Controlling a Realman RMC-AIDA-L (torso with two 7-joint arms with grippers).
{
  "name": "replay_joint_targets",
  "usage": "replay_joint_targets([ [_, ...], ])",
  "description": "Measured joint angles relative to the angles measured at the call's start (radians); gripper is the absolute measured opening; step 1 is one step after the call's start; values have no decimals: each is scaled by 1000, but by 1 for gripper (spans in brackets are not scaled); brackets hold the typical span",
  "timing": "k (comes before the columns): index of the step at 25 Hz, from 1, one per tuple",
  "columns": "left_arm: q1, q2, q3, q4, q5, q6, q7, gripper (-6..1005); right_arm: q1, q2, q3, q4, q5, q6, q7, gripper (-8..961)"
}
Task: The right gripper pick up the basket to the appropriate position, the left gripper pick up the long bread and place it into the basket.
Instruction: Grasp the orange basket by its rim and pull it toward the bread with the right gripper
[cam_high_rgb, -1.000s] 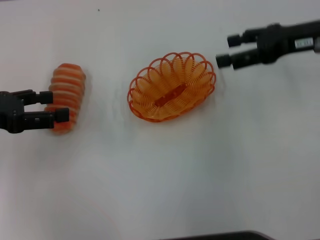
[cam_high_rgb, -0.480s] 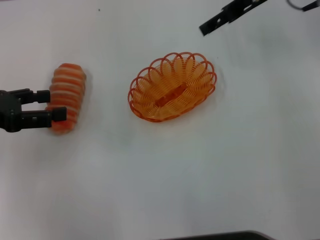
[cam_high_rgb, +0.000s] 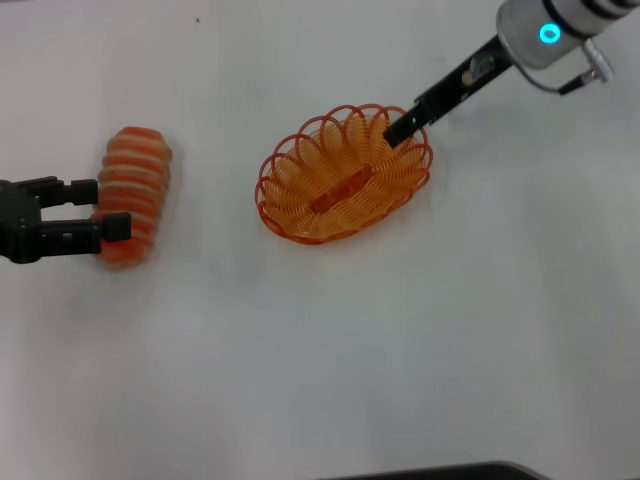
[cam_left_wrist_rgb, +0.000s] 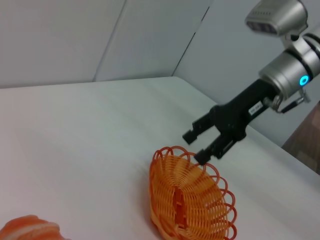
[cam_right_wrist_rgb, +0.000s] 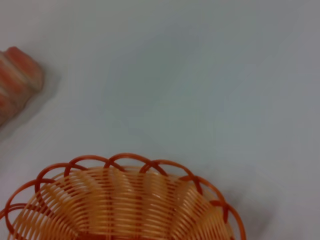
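Note:
The orange wire basket (cam_high_rgb: 343, 172) sits on the white table near the middle; it also shows in the left wrist view (cam_left_wrist_rgb: 187, 197) and the right wrist view (cam_right_wrist_rgb: 125, 202). My right gripper (cam_high_rgb: 403, 125) hangs open over the basket's far right rim, pointing down; the left wrist view shows it (cam_left_wrist_rgb: 196, 146) with fingers spread just above the rim. The long bread (cam_high_rgb: 133, 193), striped orange and cream, lies at the left. My left gripper (cam_high_rgb: 105, 208) is open at the bread's left side. The bread's end also shows in the right wrist view (cam_right_wrist_rgb: 15, 82).
The white table (cam_high_rgb: 400, 350) spreads all around the basket and bread. A dark edge (cam_high_rgb: 440, 472) shows at the bottom of the head view. Pale walls (cam_left_wrist_rgb: 75, 40) stand behind the table.
My right gripper swung from level beside the basket's right end, away, then down onto the basket's far right rim. The left gripper, bread and basket stayed put.

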Motion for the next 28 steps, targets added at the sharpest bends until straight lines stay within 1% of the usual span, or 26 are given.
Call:
replay_joint_targets([
  [4,0,0,2,0,0,-5,1,882,2,4,-5,77,20,60,-7,895],
  [10,0,1,2,-1,0,-6,2,882,-10,1,-5,95,72,80,-18,834],
  [13,1,1,2,-2,0,-6,2,882,-10,1,-6,101,72,79,-18,599],
  [18,6,0,2,-2,0,-2,2,882,-10,2,-6,107,73,80,-18,341],
  [24,10,-1,2,-2,0,-2,2,882,-23,3,-1,98,91,70,-23,230],
  [28,11,-1,-1,-2,0,0,2,882,-61,-11,23,72,197,21,-57,156],
])
